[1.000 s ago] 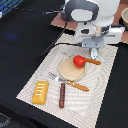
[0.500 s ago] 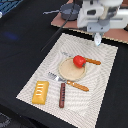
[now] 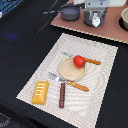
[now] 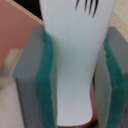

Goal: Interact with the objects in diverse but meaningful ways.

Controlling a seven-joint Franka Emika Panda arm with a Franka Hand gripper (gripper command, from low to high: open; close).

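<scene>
My gripper (image 3: 95, 19) hangs over the pink board at the far side of the exterior view. In the wrist view its green pads (image 4: 46, 85) press on both sides of a tall white piece (image 4: 75, 60) with black marks near one end; the gripper (image 4: 75, 75) is shut on it. The red tomato (image 3: 78, 61) rests on a round wooden plate (image 3: 67, 72) on the striped placemat (image 3: 100, 100). The orange-yellow ridged block (image 3: 40, 92) and the dark brown sausage stick (image 3: 62, 95) lie near the mat's front edge.
An orange-handled knife (image 3: 76, 84) and fork (image 3: 91, 61) lie by the plate. Grey pots (image 3: 70, 12) stand on the pink board (image 3: 107, 31), with another dish (image 3: 125, 19) at the exterior view's right. Dark cloth surrounds the mat.
My gripper has moved up from beside the tomato away to the far board. The tomato, block and sausage stick have stayed in place.
</scene>
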